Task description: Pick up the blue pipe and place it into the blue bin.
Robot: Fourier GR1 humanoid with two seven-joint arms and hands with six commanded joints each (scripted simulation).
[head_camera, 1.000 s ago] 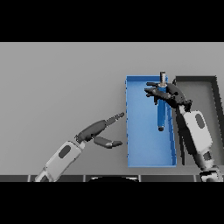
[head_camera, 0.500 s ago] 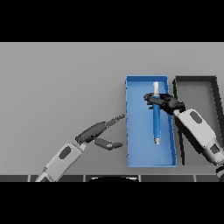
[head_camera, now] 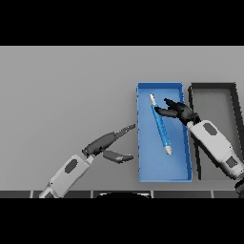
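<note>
- The left hand (head_camera: pixel 107 145) sits at about seven o'clock on the grey table (head_camera: pixel 66 86), its fingers stretched out loosely and holding nothing. Its fingertips point toward two o'clock, just short of the bin's left wall.
- The blue bin (head_camera: pixel 183 171) is a shallow rectangular tray right of centre, its long side running from twelve to six o'clock.
- The blue pipe (head_camera: pixel 161 126) lies flat on the bin floor. Its long axis runs from its pale upper end at about eleven o'clock to its pale lower end at about five o'clock.
- The right hand (head_camera: pixel 178 111) hovers over the upper half of the bin, at the pipe's three o'clock side. Its fingers are spread and reach toward the pipe's upper part without closing on it; whether they touch it cannot be told.
- The right hand is much the nearer to the pipe, and nothing stands between them.
- A dark grey bin (head_camera: pixel 233 95) stands just beside the blue bin at three o'clock, under the right forearm.
- Judged from this, the pipe looks placed.
</note>
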